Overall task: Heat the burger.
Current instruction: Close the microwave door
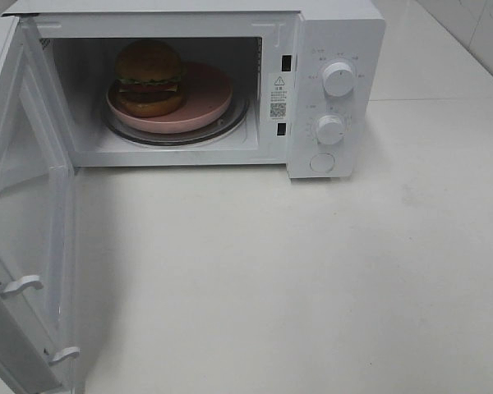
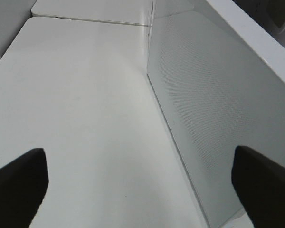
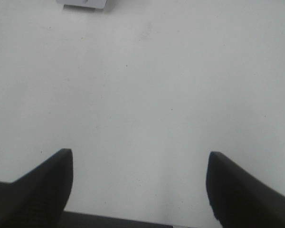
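The microwave [image 1: 345,33] opens onto bare table [image 1: 296,279]; its door [image 1: 29,205] juts forward at the left, and the burger [image 1: 149,75] on its plate [image 1: 209,94] crowds the cavity's left.

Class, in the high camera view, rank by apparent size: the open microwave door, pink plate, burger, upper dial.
1. microwave door, though nearness to the camera enlarges it
2. pink plate
3. burger
4. upper dial

White microwave [image 1: 337,33] at back of white surface [image 1: 296,279], door [image 1: 25,205] swung wide open to left. Pink round plate [image 1: 209,98] inside cavity, resting on glass turntable [image 1: 240,121]. Control panel at right: upper knob [image 1: 338,79], lower knob [image 1: 330,129], round button [image 1: 322,162] beneath. Warning sticker [image 1: 278,97] on inner frame.
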`<action>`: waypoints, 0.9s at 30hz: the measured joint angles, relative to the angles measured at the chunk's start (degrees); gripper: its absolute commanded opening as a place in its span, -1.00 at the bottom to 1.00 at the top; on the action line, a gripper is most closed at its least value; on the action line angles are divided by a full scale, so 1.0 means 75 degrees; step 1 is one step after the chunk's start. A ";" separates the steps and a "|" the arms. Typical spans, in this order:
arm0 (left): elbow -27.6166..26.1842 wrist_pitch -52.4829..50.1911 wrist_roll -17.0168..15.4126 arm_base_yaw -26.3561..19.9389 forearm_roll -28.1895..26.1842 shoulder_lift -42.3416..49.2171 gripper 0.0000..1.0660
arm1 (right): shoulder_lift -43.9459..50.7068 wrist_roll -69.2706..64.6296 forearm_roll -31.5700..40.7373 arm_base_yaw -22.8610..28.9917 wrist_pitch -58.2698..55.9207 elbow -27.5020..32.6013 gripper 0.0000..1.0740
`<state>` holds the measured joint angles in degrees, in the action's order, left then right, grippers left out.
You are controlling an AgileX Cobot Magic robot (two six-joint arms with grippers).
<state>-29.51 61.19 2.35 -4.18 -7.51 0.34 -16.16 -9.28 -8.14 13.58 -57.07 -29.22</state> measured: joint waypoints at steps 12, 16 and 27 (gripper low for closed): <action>0.0000 0.0000 0.0000 0.0000 0.0000 0.0000 0.83 | 0.2047 0.0168 0.0413 -0.1520 -0.0008 0.0015 0.41; 0.0000 0.0000 0.0000 0.0000 0.0000 0.0000 0.83 | 0.2177 0.0191 0.0420 -0.1688 -0.0008 0.0015 0.41; 0.0000 0.0000 0.0000 0.0000 0.0000 0.0000 0.83 | 0.2185 0.0191 0.0466 -0.1742 -0.0008 0.0015 0.41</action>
<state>-29.51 61.19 2.35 -4.18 -7.51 0.34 0.23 -7.85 -4.64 0.52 -57.12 -29.11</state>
